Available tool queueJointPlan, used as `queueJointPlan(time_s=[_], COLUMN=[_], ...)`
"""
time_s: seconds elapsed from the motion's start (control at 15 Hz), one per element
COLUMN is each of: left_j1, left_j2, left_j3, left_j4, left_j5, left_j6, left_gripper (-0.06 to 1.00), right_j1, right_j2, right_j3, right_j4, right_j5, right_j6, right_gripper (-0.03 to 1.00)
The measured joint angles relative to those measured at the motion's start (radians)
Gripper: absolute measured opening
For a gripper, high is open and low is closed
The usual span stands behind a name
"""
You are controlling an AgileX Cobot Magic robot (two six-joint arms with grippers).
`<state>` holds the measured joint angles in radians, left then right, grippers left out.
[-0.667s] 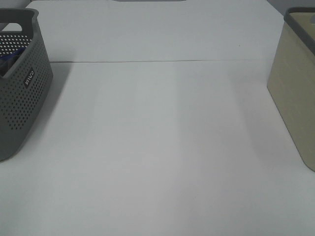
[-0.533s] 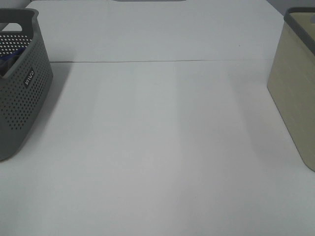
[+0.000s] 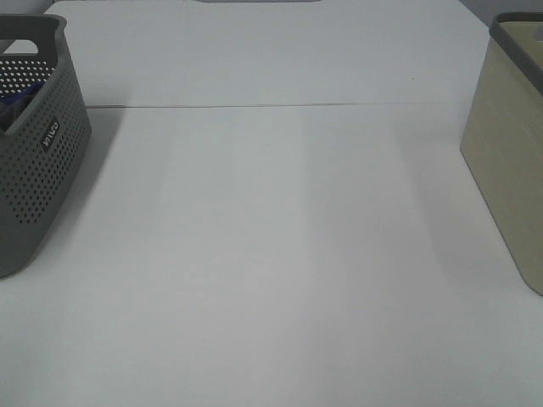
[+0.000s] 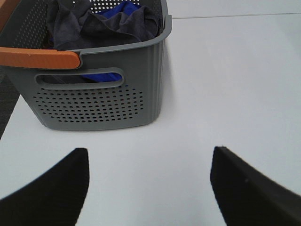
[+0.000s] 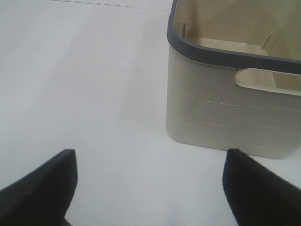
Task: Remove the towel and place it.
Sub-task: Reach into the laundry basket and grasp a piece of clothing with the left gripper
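The dark charcoal towel point(image 4: 101, 26) lies bunched inside the grey perforated basket point(image 4: 101, 101), over a blue cloth point(image 4: 120, 10). In the high view that grey basket point(image 3: 34, 161) stands at the table's left edge, and part of the towel can be made out in it there. My left gripper point(image 4: 148, 181) is open over bare table, a short way in front of the basket, with nothing between its fingers. The right gripper point(image 5: 150, 188) is open too and empty, hanging over bare table a little short of the beige basket point(image 5: 225, 103). Neither arm shows in the high view.
An orange handle point(image 4: 37, 59) lies along the grey basket's near rim. The beige basket point(image 3: 509, 161) with a dark grey rim stands at the right edge and looks empty inside. A seam point(image 3: 271, 106) crosses the white table between the baskets.
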<state>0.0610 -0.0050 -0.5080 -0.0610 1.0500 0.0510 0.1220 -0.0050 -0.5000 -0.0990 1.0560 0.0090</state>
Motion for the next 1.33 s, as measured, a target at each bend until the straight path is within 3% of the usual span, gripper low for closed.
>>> queueJointPlan(time_s=[0.6, 0.87, 1.33], left_j1=[0.000, 0.000, 0.000], left_j2=[0.000, 0.000, 0.000], left_j3=[0.000, 0.000, 0.000], left_j4=[0.002, 0.061, 0.042], left_j5=[0.000, 0.000, 0.000], left_j6=[-0.003, -0.066, -0.051], left_gripper=[0.69, 0.95, 0.99], right_j1=[0.000, 0.000, 0.000], right_j2=[0.000, 0.000, 0.000], right_j3=[0.000, 0.000, 0.000], right_j4=[0.000, 0.000, 0.000], right_j5=[0.000, 0.000, 0.000], right_j6=[0.000, 0.000, 0.000], right_gripper=[0.82, 0.82, 0.82])
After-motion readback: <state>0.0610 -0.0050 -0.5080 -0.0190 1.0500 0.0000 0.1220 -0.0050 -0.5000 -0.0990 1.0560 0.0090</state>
